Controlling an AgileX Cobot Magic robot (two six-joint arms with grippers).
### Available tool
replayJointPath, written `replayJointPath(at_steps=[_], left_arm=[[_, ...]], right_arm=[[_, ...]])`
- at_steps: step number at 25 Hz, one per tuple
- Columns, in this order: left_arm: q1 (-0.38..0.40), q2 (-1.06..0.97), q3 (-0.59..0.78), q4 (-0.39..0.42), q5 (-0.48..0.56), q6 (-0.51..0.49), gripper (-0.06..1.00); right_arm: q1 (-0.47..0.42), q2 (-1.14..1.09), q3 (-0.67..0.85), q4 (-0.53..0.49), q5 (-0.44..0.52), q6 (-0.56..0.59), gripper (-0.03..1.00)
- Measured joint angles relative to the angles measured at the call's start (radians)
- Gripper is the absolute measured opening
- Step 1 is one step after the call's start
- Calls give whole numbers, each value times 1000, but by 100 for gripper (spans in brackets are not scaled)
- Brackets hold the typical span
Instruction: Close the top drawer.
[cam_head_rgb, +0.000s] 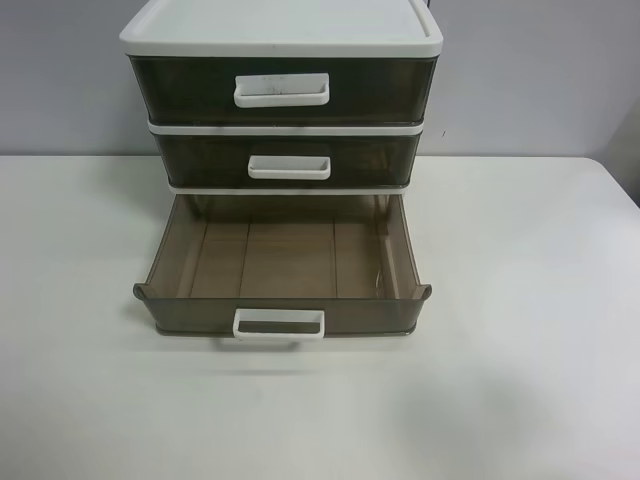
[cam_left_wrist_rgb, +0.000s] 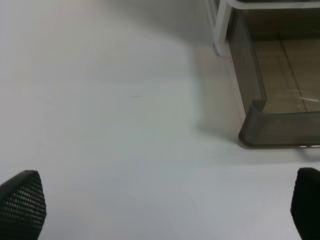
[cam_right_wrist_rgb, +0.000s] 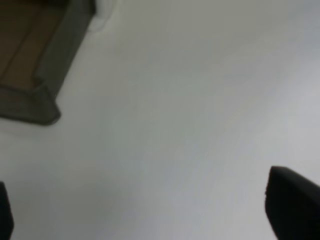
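Both grippers are hanging wide open over the white table (cam_head_rgb: 520, 380), holding nothing; left gripper (cam_left_wrist_rgb: 165, 207) is facing one front corner of the pulled-out bottom drawer (cam_head_rgb: 285, 275), right gripper (cam_right_wrist_rgb: 145, 210) the other; only the high view is showing the top drawer (cam_head_rgb: 283, 90), sitting flush under the cabinet's white lid (cam_head_rgb: 280, 30), scuffed handle (cam_head_rgb: 281, 90) facing outward.
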Motion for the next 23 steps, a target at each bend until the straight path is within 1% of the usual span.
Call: replayJointPath(at_steps=[3,5,23], left_arm=[[0,0,0,0,0,0,99],[0,0,0,0,0,0,99],[0,0,0,0,0,0,99]], right_arm=[[-88,-65,7,24,-15,-26,99],[-107,-67,8,38,-17,-43,99],[-111,-67,8,49,-18,-54,98]])
